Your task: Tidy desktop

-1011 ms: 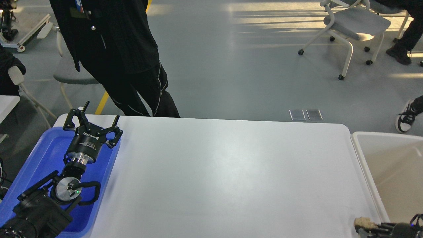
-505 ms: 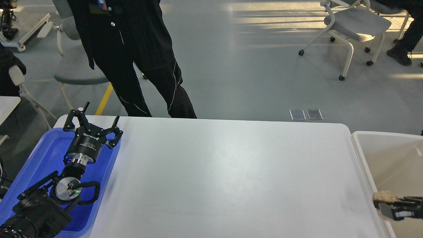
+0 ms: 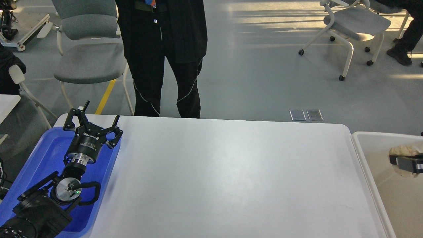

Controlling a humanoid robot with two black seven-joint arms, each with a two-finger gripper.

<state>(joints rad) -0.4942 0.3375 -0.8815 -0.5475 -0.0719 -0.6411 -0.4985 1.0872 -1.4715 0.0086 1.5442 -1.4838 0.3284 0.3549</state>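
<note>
The white table (image 3: 231,178) spreads wide in front of me, its rounded far edge running under a person in black (image 3: 163,56) who stands just behind it, and its top gives open room between the two containers. One blue tray (image 3: 49,148) lies at its left edge and one off-white bin (image 3: 370,155) sits just beside its right edge. My left claw (image 3: 93,125) hangs over the tray's far end with its fingers spread apart, gripping nothing. My right claw (image 3: 408,162) is over the bin, cut off by the frame edge; a crumpled beige wad (image 3: 403,150) is held in its fingers. Two grey chairs (image 3: 87,62) (image 3: 353,23) stand on the floor beyond.
</note>
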